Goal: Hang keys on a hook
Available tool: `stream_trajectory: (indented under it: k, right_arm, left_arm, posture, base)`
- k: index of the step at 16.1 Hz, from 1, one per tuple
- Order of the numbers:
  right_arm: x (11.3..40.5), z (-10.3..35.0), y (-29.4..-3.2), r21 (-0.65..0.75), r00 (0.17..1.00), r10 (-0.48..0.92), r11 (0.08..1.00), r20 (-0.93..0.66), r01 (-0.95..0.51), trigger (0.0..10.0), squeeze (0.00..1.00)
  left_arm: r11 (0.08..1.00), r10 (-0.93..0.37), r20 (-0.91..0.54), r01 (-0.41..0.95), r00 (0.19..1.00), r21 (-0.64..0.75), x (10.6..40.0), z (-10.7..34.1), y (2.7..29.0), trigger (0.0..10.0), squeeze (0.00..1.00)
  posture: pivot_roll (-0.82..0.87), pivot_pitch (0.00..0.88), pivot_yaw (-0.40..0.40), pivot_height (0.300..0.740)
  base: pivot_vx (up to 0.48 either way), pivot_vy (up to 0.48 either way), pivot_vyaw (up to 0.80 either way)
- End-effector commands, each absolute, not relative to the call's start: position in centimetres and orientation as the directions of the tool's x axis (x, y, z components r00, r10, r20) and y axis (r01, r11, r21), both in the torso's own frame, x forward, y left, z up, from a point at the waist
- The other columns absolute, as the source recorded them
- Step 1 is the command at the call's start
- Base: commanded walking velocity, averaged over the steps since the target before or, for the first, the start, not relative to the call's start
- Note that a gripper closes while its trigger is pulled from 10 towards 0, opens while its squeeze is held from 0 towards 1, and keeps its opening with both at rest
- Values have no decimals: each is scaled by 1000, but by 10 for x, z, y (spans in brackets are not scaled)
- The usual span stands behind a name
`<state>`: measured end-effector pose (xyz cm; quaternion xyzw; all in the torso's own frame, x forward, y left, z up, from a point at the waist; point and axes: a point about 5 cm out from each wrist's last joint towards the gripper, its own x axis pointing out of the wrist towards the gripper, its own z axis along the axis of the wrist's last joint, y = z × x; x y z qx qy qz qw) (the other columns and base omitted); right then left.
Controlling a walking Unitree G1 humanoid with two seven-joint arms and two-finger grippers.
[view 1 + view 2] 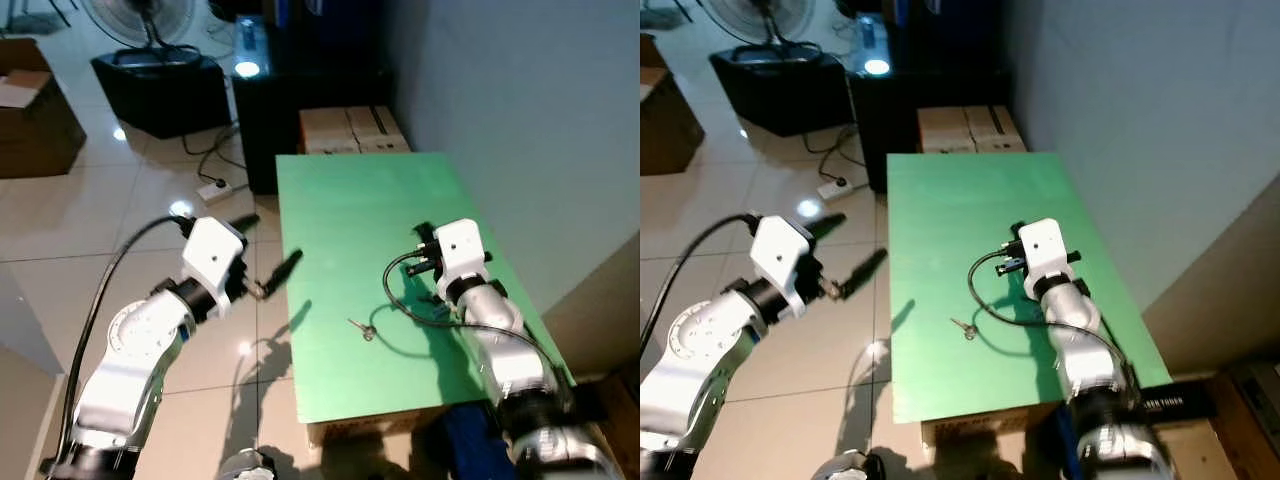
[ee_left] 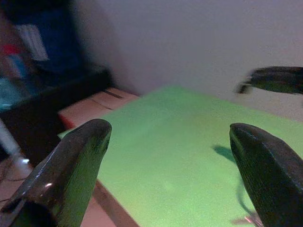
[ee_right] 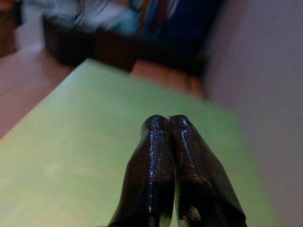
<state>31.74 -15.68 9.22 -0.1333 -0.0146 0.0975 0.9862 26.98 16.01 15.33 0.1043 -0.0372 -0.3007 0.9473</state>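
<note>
Your small metal keys (image 1: pixel 362 328) lie flat on the green rectangular surface (image 1: pixel 350 200), near its front edge, apart from both grippers. Your right gripper (image 3: pixel 168 122) sits over the surface with its jaws pressed together on nothing. Your left gripper (image 1: pixel 268 252) hovers off the surface's left edge (over pale floor tiles (image 1: pixel 120 215)), jaws wide apart. The keys look like one small bunch, though they're too tiny to be sure.

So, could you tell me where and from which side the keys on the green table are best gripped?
The keys lie flat on the green table, so probably from straight above, pinching the ring end rather than the thin blade. The right gripper is over the table with fingers shut; the open left gripper is beside its edge.
</note>
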Motion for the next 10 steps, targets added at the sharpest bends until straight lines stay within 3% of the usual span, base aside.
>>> stream_trajectory:
  k: [1, 7, 10]
  right_arm:
    - [314, 97, -159, -282, 987, 151, 951, 57, -129, 0, 0]
    - [295, 106, -161, -333, 981, 45, 943, 188, 21, 0, 0]
    - [293, 111, -158, -315, 980, 59, 949, 191, 4, 0, 0]
  left_arm:
    - [825, -541, 32, 523, 840, 215, 274, 154, 162, 10000, 0]
    - [862, -492, 79, 472, 867, 185, 283, 153, 154, 10000, 0]
    - [876, -469, 84, 451, 879, 170, 285, 151, 152, 10000, 0]
  posture:
    - [-25, 0, -6, 740]
    - [-35, 0, 23, 740]
    - [-29, 0, 23, 740]
  base:
    - [0, 0, 0]
    - [0, 0, 0]
    - [0, 0, 0]
